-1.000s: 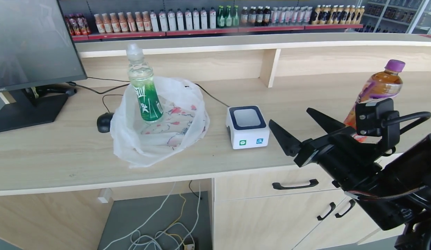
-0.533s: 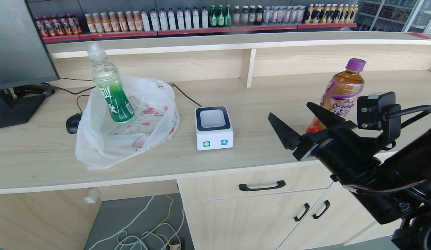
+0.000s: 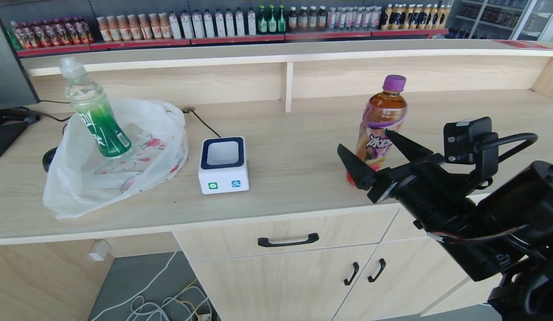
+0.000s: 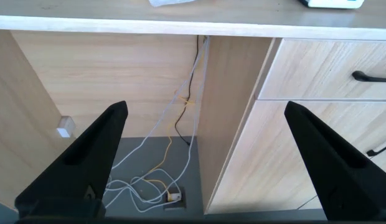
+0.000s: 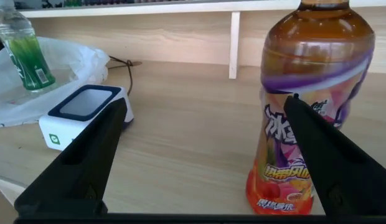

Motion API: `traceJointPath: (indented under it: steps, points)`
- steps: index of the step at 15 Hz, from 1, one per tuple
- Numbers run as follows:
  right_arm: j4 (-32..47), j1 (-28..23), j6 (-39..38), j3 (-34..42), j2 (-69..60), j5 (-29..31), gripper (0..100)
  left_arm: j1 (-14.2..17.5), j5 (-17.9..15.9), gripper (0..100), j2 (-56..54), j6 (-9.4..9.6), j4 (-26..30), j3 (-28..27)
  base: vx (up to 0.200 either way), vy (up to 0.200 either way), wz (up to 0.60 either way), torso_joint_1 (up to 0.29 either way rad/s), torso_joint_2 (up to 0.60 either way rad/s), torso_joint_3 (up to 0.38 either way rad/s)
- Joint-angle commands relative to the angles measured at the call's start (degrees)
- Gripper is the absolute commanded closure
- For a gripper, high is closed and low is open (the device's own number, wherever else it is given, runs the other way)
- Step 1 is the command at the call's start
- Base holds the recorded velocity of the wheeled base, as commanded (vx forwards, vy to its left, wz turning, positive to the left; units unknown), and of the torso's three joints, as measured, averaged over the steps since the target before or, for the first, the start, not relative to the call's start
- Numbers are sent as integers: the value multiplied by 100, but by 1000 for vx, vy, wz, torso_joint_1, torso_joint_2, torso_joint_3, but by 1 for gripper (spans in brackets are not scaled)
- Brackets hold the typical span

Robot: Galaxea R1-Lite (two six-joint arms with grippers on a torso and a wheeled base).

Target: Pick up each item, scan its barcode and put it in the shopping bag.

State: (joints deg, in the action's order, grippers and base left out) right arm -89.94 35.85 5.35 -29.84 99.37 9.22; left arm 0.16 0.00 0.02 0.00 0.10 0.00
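From the lower right corner of the head view the right arm stretches up and left, its claw (image 3: 364,141) spread wide, tips close before the purple-capped bottle (image 3: 383,113) standing right of centre on the desk (image 3: 294,147), not gripping it. The green bottle (image 3: 98,122) stands in the bag (image 3: 80,191) at left, with the scanner (image 3: 223,165) between. The left claw (image 4: 205,106), also apart, hangs low facing the cabinet (image 4: 317,68).

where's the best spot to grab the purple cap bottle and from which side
Grip the label-wrapped mid-body, coming level from the robot's side: the purple cap bottle stands upright on the counter, and the open right tool faces it.
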Motion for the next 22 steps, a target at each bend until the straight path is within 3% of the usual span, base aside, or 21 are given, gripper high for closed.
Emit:
traceJointPath:
  steps: [1, 5, 12, 16, 22]
  points:
    - [-6, 1, 1, -30, 127, 1, 0, 2, 0, 0, -2, 0, -1, 0, 0, -200, 0, 2, 7, 2]
    - [-6, 1, 10, 348, -119, 36, 0, 2, 0, 0, -2, 18, -1, 0, 0, 0, 0, 0, 0, 0]
    - [-6, 1, 80, 286, 109, 45, 0, 2, -9, 0, -2, 18, -1, 0, 0, 0, 0, 0, 0, 0]
    - [-6, 27, 177, 163, 285, 28, 0, 2, 0, 0, -2, 18, -1, 0, 0, 0, 0, 0, 0, 0]
    - [-6, -26, 203, -637, 892, 116, 0, 2, -9, 0, -2, 18, -1, 0, 0, 0, 0, 0, 0, 0]
